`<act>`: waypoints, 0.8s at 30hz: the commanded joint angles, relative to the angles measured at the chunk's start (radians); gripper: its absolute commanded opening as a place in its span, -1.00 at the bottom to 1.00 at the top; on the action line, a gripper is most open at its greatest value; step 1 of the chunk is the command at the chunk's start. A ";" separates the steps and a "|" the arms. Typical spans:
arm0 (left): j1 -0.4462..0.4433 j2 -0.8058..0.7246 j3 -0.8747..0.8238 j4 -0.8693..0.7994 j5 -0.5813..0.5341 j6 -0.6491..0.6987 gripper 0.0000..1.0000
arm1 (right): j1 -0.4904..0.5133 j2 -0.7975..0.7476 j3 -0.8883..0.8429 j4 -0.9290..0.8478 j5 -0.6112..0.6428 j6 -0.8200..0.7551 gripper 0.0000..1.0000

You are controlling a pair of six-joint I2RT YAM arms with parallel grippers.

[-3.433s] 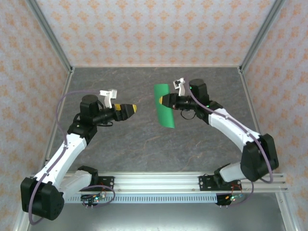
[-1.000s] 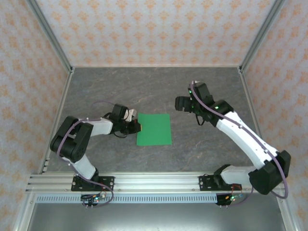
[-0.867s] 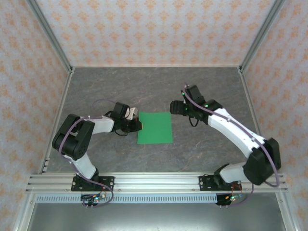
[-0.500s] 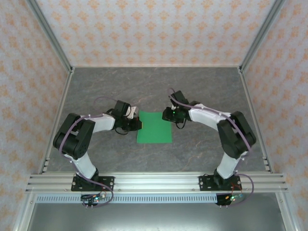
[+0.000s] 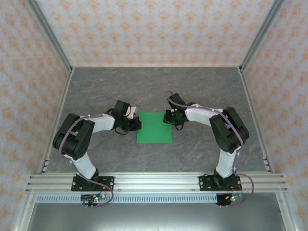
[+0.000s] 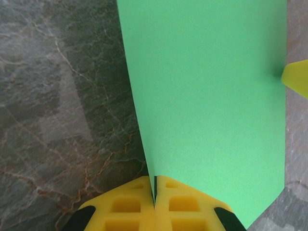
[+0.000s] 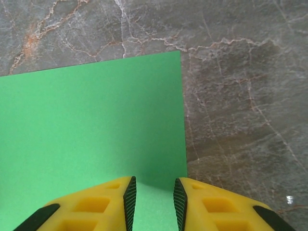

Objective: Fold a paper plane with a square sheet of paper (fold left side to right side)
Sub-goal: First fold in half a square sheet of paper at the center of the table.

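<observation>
The square sheet of paper (image 5: 154,129) is bright green and lies nearly flat on the grey marbled table, mid-table. My left gripper (image 5: 140,124) is shut on its left edge; in the left wrist view the edge of the sheet (image 6: 207,96) runs into the seam between the closed yellow fingers of the gripper (image 6: 155,187). My right gripper (image 5: 168,117) sits low over the sheet's upper right corner. In the right wrist view its jaws (image 7: 154,199) stand a narrow gap apart above the flat paper (image 7: 86,130), gripping nothing. One of its fingertips (image 6: 296,79) shows at the far edge in the left wrist view.
The grey table (image 5: 154,86) is walled by patterned panels on three sides with metal posts at the corners. An aluminium rail (image 5: 154,182) carrying both arm bases runs along the near edge.
My right arm has swung left and down to the paper's upper right corner, and its jaws have narrowed from wide open. The left gripper has kept its hold on the left edge.
</observation>
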 commanded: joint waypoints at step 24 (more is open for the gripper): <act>-0.075 -0.123 0.039 0.111 0.139 -0.175 0.00 | 0.017 0.134 0.016 -0.103 0.078 -0.040 -0.35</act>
